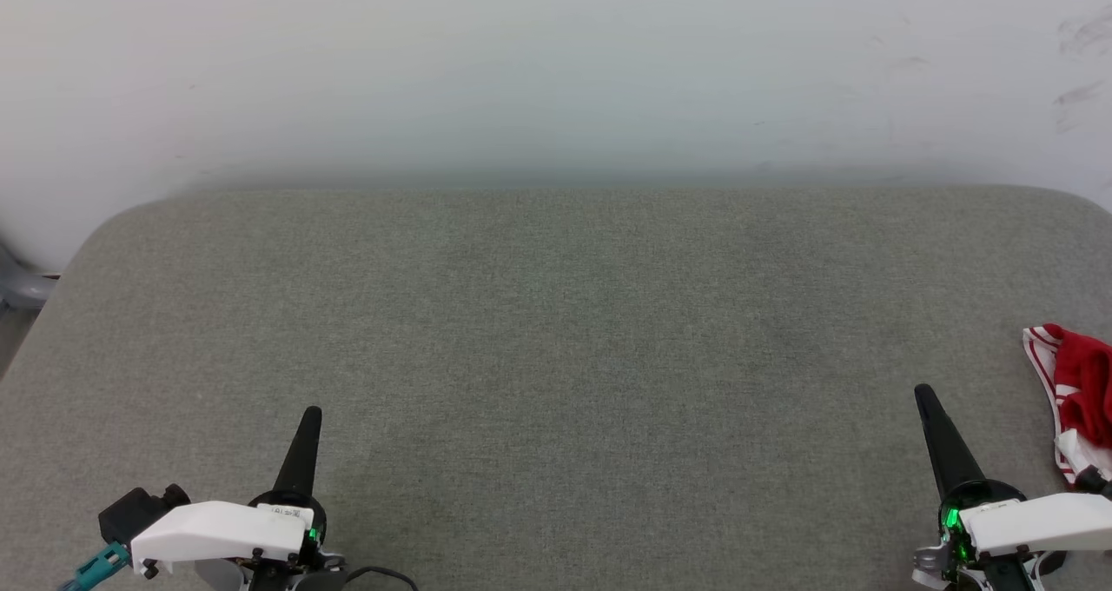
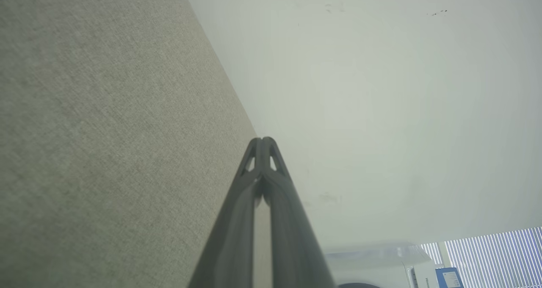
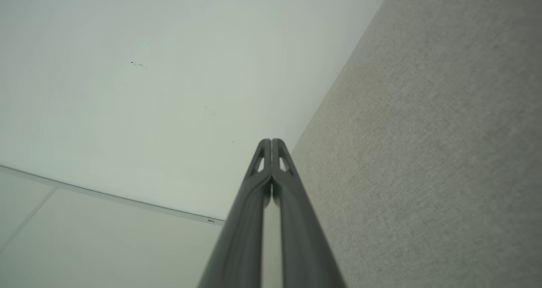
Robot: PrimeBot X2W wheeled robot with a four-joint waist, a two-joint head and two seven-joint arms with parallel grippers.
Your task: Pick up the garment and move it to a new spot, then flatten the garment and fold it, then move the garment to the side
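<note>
**Red garment (image 1: 1080, 391) lies bunched at the right edge of the frame, both sets of jaws clenched and empty**

Head view: the garment, its striped trim showing, lies on the grey table (image 1: 556, 356) at right and is cut off by the frame. The left jaws at lower left and the right jaws at lower right point up the frame, grasping nothing, with the table's middle between them. Left wrist view: the left jaws' dark fingers (image 2: 237, 224) meet at the tips, with table at left and pale wall (image 2: 381, 110) at right. Right wrist view: the right jaws' fingers (image 3: 296, 224) are pressed together the same way. A shirt off to the side fits one waiting to be picked up or one already set aside. No neat fold can be made out.
</note>
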